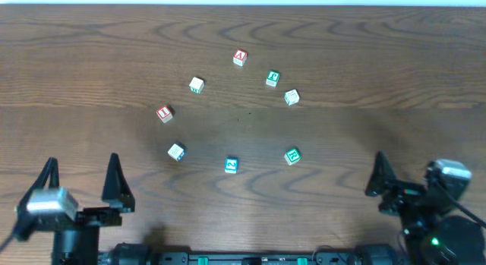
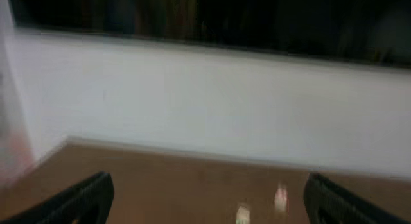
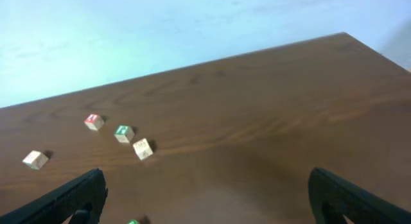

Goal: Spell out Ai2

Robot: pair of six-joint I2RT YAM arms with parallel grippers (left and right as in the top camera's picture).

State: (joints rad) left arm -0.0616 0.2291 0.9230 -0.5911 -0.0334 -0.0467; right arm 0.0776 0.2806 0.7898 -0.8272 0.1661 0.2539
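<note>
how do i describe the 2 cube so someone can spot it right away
On the brown wooden table, small cubes lie in a loose ring. The 2 cube sits on the ring's side nearest the robot, roughly in the middle. Its top shows bold blue, unlike the pale cube to its left and the green-lettered cube to its right.

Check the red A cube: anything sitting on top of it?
Nothing sits on the red A cube; its lettered top face is bare. It rests alone on the table. Its underside is hidden.
</note>
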